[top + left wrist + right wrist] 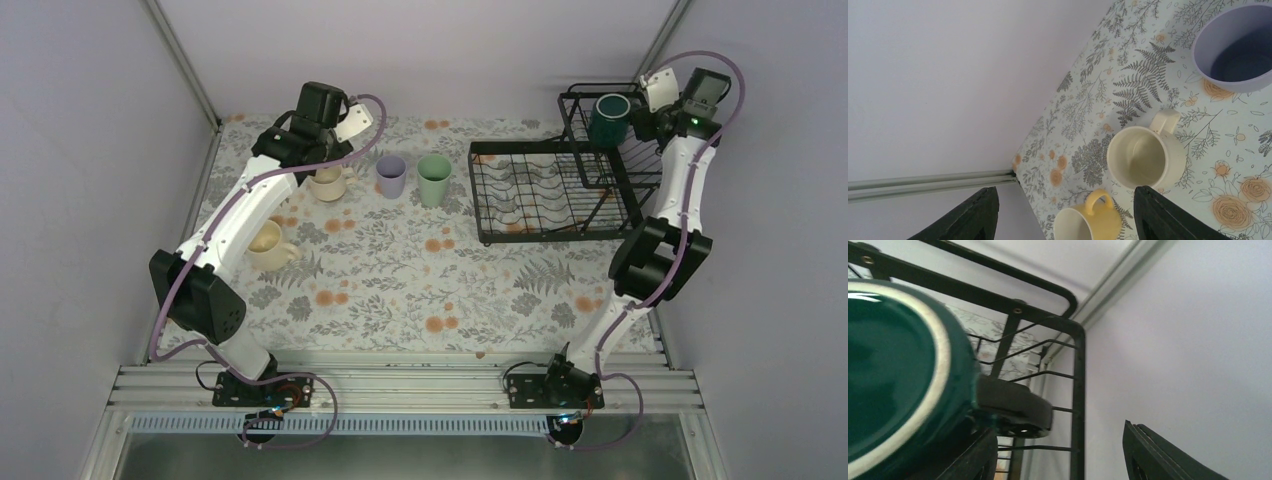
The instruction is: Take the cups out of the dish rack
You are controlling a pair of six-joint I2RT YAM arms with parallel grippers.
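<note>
Targeting green mug (pixel 608 118) in rack (pixel 482 195) basket, upper right | right jaws spread about handle (pixel 1013 412), ready to grip, not clamped | left jaws released over cream mug (pixel 1143 157), upper-left counter (pixel 400 290), likely drop zone

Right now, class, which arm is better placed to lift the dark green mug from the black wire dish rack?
Right. The right gripper is open beside the dark green mug in the black wire rack; the left gripper hangs over the cream mug, across the table.
</note>
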